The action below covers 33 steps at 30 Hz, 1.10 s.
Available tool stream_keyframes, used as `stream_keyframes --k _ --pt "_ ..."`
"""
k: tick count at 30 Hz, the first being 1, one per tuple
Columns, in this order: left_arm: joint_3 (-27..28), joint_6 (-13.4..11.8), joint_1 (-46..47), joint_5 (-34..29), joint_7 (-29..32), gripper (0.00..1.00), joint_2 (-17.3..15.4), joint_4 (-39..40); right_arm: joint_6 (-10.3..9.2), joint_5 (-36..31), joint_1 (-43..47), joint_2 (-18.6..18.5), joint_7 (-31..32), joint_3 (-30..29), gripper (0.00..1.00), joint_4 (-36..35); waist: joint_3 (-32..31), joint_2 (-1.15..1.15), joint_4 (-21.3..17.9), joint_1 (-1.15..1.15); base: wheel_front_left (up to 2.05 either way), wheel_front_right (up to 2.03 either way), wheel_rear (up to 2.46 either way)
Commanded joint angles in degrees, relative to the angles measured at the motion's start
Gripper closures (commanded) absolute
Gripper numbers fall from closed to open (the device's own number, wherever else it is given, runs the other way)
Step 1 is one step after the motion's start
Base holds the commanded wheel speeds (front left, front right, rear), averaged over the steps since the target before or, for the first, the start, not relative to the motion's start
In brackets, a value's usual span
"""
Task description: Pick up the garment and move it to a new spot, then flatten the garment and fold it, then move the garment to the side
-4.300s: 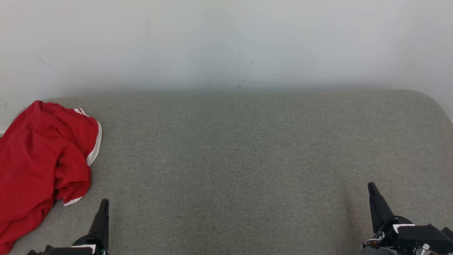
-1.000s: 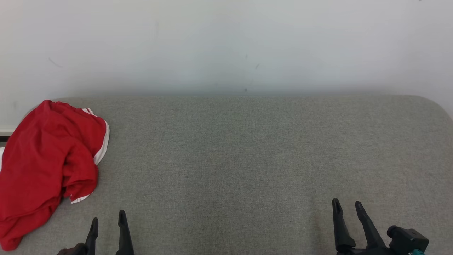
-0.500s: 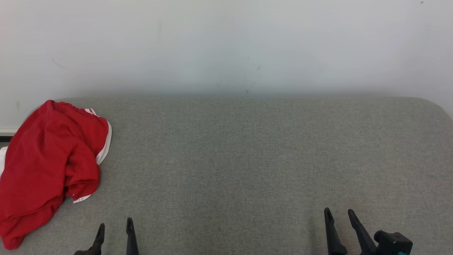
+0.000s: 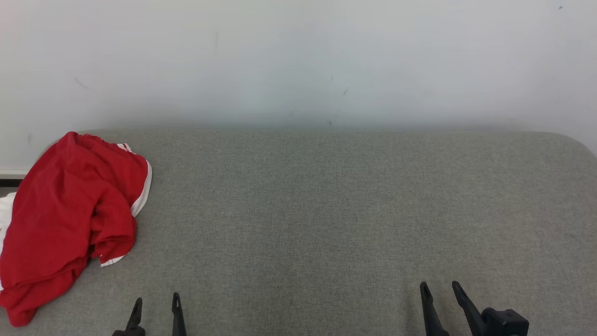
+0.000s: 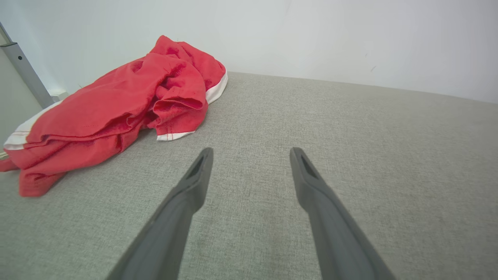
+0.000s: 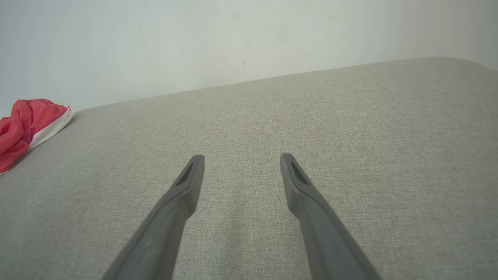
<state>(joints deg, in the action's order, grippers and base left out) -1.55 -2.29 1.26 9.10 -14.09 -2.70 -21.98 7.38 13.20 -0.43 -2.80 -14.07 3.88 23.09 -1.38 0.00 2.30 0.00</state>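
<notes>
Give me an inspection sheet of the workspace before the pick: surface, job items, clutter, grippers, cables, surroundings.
Surface: grey fabric pad, flat, far-right corner rounded.
Job's things: red garment with white trim, crumpled at the pad's left end, not held.
Clutter: nothing seen.
Grippers: left gripper open, empty, near the garment but apart from it; right gripper open, empty, over the pad's right side.
Cables: nothing seen.
Surroundings: pale wall behind the pad; grey metal post beyond the garment.

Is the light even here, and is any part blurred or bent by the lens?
Head view: soft even light, no glare, red garment sharp. Left wrist view: left claw looms large, lens-stretched. Right wrist view: grey cushion, far edge slanted.
</notes>
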Motion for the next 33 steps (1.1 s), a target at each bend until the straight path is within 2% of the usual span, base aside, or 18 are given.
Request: stream_keyframes --k 1,9,21,33 --pt "0.04 -0.21 0.31 -1.36 -0.48 0.0 -0.31 -0.24 0.18 -1.17 -0.81 -0.14 -0.42 0.18 0.0 0.12 -0.11 0.0 -0.01 0.0 0.0 0.0 0.0" --pt "0.07 -0.18 0.75 -4.57 -1.27 0.0 -0.32 0.04 0.21 -3.54 -1.16 -0.14 -1.26 0.24 0.0 0.84 -0.75 0.0 0.09 0.0 0.0 0.0 0.0" --pt "0.75 -0.28 -0.09 -4.64 -1.16 0.0 -0.31 2.44 0.21 -3.01 -0.13 -0.13 -1.11 -0.72 0.0 -1.77 -1.16 0.0 0.15 0.0 0.0 0.0 0.0" --pt "0.6 -0.65 0.4 -4.75 -1.16 0.0 -0.96 1.46 0.21 -2.21 -0.33 -0.14 -1.11 -1.12 0.0 -0.95 -1.37 0.0 0.15 0.0 0.0 0.0 0.0"
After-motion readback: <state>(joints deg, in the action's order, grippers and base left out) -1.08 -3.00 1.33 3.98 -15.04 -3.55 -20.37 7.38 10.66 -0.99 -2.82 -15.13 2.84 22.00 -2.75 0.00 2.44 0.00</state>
